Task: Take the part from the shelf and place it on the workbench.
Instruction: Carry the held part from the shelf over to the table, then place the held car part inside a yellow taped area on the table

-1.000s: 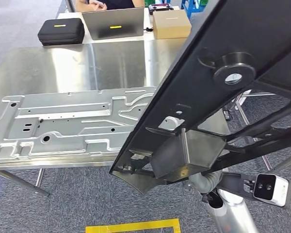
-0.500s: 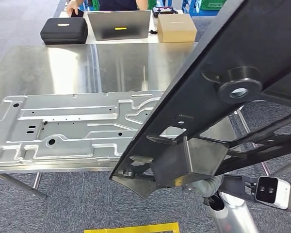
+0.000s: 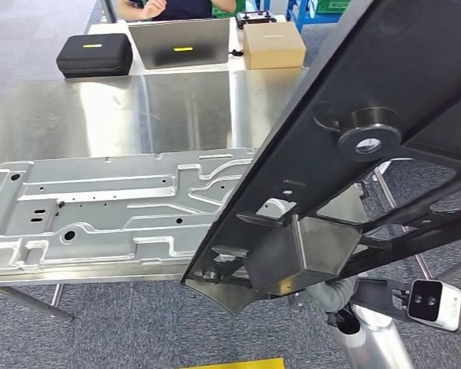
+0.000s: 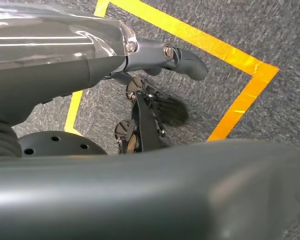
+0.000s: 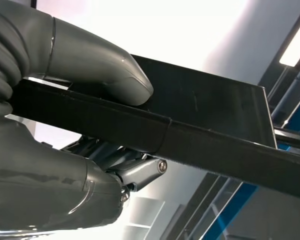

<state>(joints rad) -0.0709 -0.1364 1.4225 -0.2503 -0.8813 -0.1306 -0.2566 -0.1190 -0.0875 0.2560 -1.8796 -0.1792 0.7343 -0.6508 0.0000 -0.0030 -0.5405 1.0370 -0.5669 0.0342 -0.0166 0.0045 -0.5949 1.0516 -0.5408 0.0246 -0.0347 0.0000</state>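
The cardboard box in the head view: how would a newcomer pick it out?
Start at the steel workbench and look to the table behind it. There, right of the open laptop, sits the cardboard box. It is plain tan, unlike the black zip case at the left.

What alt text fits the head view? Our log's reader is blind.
A large black part is held tilted above the steel workbench, over a flat silver panel. Behind stand a laptop, black case and box.
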